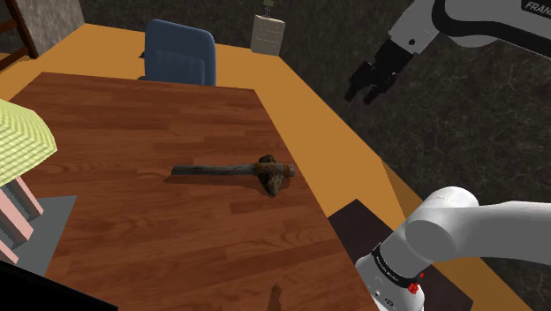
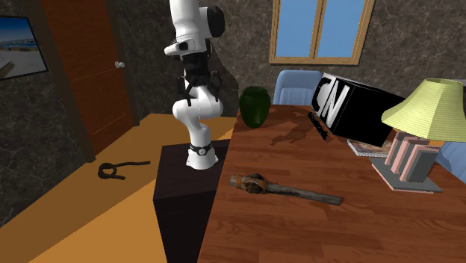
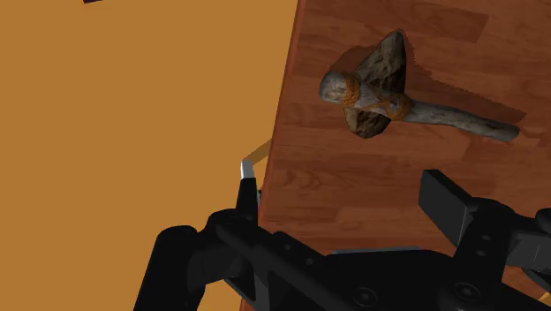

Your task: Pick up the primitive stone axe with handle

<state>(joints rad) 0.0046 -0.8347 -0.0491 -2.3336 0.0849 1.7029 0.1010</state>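
1. The table (image 1: 132,124) carries the task's object near the edge facing the stand (image 2: 183,209), judged to be within reach.
2. The gripper (image 3: 344,181) hangs high beyond that edge, with its fingers spread and empty.
3. The axe (image 1: 234,170) lies flat, head toward the stand and handle pointing away.
4. The wrist view reveals an orange lashing, possibly cord, around the head. The shoulder view instead reveals the gripper's height.

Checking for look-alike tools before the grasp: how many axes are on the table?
1. The stone axe lies on the wooden table, its head near the edge by the stand; the lamp and black box could hide others.
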